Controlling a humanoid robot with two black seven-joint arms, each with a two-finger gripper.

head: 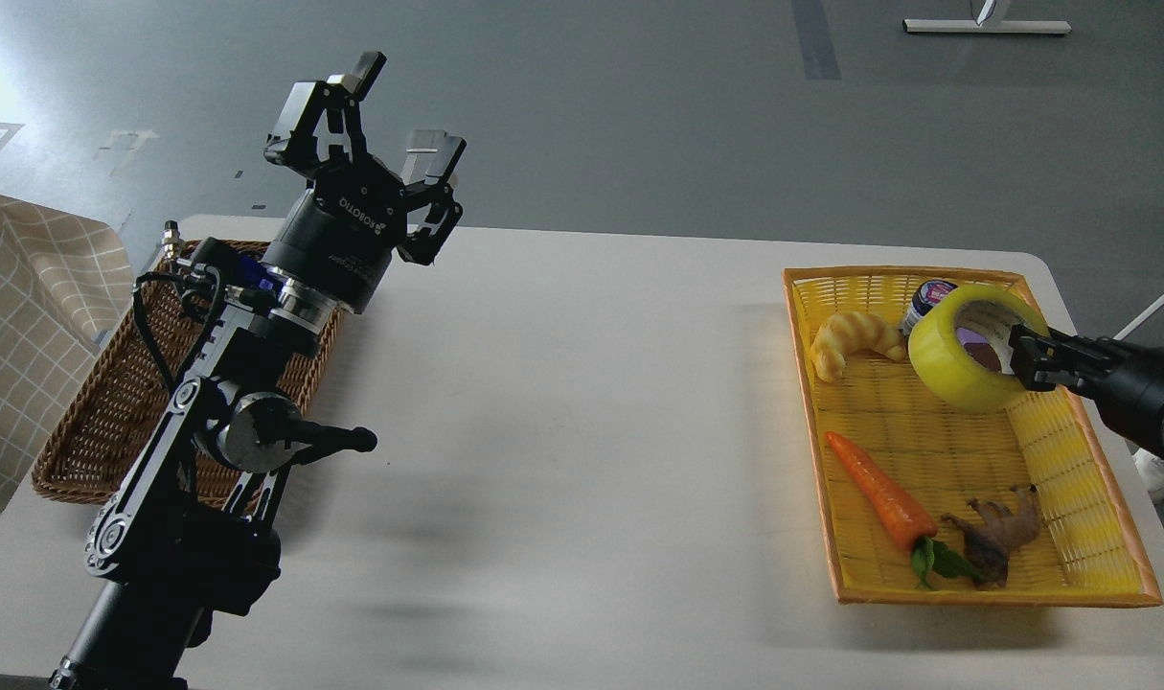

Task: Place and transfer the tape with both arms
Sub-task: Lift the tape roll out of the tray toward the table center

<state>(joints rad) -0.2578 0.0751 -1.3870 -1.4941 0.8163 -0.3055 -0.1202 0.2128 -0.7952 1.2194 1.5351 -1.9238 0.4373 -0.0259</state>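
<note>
The tape (960, 356), a wide yellowish roll with a grey-white core, hangs in the air above the back of the yellow basket (1099, 537). My right gripper (1022, 358) comes in from the right edge and is shut on the roll's right wall. The roll hides most of the purple block behind it. My left gripper (371, 125) is open and empty, raised high above the table's back left, over the right end of the brown wicker basket (93, 412).
In the yellow basket lie a croissant toy (852, 340), a small jar (926, 299), a carrot (878, 489) and a brown figure (998, 529). A checked cloth (26, 287) hangs at the left. The white table (582, 412) spans the middle.
</note>
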